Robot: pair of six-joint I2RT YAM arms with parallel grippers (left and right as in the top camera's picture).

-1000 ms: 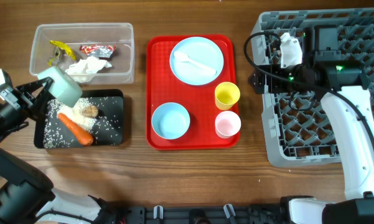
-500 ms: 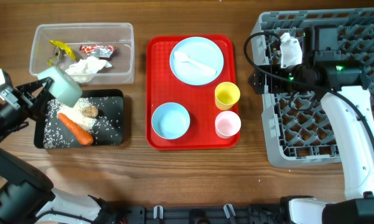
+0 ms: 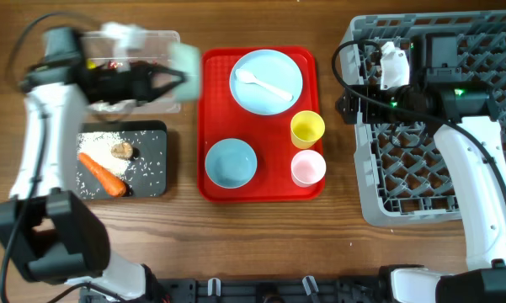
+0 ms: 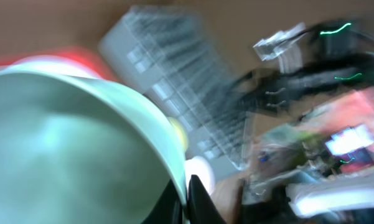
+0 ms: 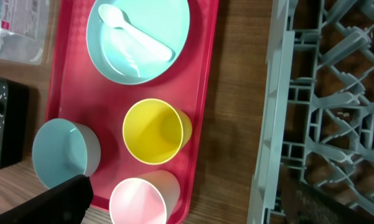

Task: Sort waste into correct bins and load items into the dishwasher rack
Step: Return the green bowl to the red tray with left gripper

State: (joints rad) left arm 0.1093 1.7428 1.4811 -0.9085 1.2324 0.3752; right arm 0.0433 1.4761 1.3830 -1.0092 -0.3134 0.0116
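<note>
My left hand grips a blurred pale blue round bowl by the clear plastic tub near the surface's far edge; my right hand is open.

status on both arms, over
Left end effector shut on pale blue bowl, blurred. Right end effector open, empty, at dishwasher rack edge. Right arm overhangs rack.

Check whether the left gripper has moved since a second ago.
Yes. The left gripper, holding a pale blue bowl, has swung from beside the black tray up and right, over the clear tub toward the red tray.
</note>
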